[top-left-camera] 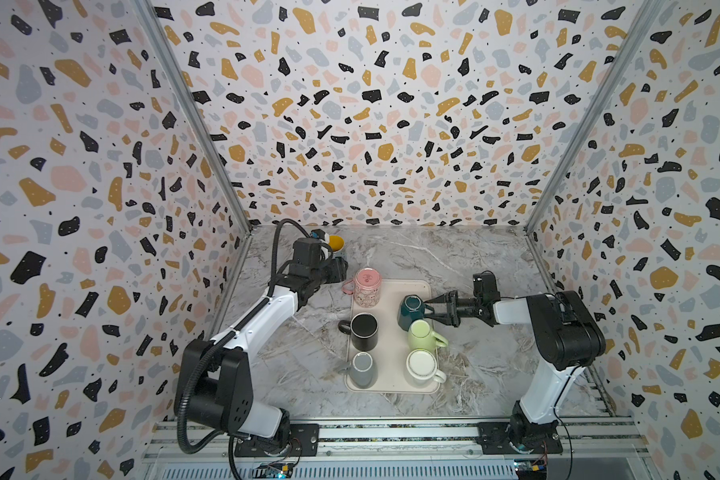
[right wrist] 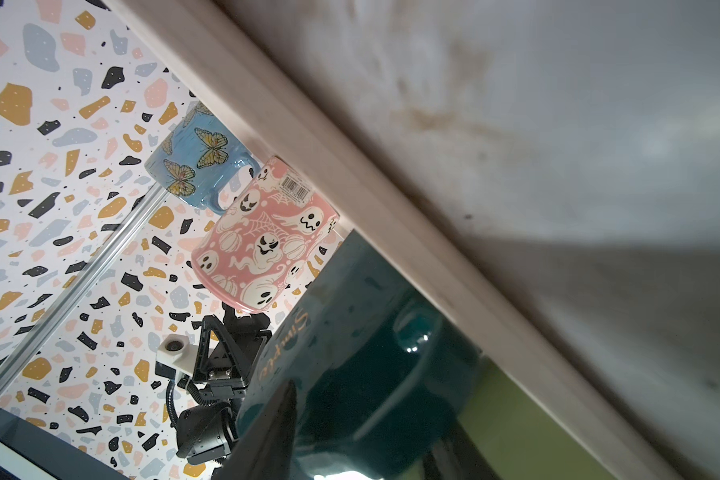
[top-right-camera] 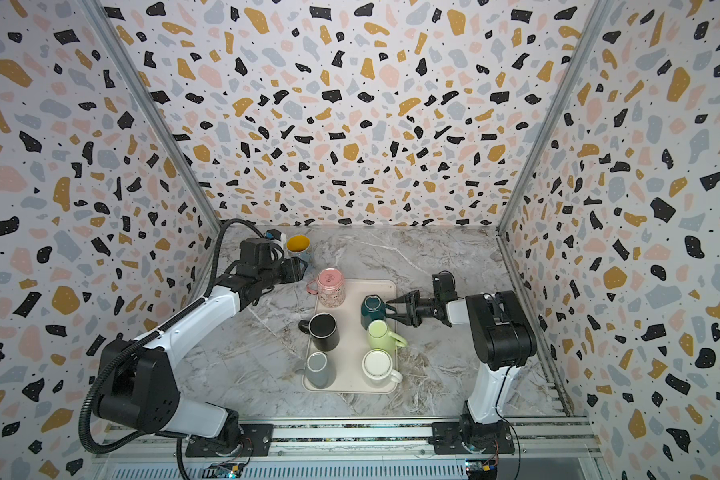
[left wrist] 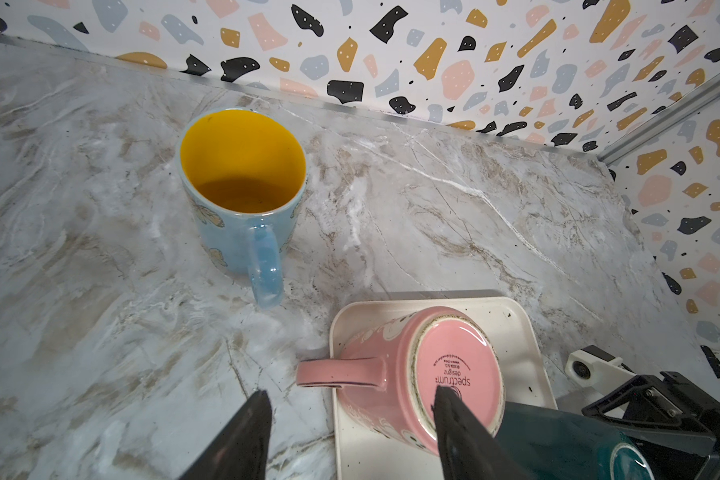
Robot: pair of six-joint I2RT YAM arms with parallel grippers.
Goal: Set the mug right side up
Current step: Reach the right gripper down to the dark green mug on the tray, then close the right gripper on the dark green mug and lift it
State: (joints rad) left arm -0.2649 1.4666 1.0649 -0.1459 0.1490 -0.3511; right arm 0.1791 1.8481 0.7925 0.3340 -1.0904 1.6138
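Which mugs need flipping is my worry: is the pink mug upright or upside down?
Upside down: the pink mug shows its stamped base upward, rim down on the tray.

Lab booth: terrazzo-print walls [top-left-camera: 350, 104], rail-mounted arms [top-left-camera: 267, 307].

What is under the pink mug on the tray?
The pink mug stands upside down on a corner of the cream tray, base up. Only the tray shows beneath it; the space under its mouth is covered by the mug itself.
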